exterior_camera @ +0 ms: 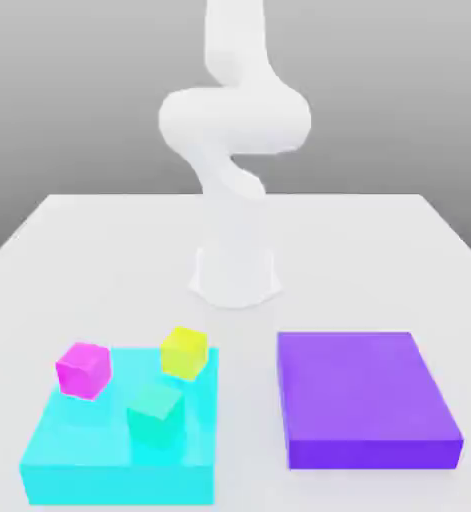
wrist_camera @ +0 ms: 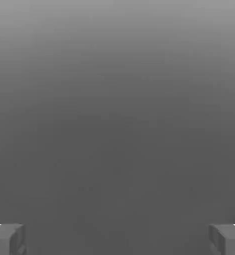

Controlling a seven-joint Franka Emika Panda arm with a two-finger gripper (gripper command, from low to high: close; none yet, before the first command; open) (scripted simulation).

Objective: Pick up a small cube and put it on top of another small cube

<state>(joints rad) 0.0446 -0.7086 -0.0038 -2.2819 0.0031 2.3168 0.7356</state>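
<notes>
The two-finger gripper (wrist_camera: pixel 117 239), spread wide and empty, is cut off at the hand view's lower corners. The small pink matte cube (exterior_camera: pixel 83 369) and the small yellow cube (exterior_camera: pixel 185 352) are seen at the exterior view's lower left, apart, on the cyan slab (exterior_camera: pixel 79 470).

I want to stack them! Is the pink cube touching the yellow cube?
Apart. In the exterior view, bare cyan platform shows between the pink cube and the yellow cube.

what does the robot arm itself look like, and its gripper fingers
The arm is plain matte white with thick, rounded, tube-like links, rising from a flared round white base on the white table. No cables, logos or markings show. In the hand view, the gripper has two blocky grey fingers with squared edges and a white patch at each outer corner.
</notes>
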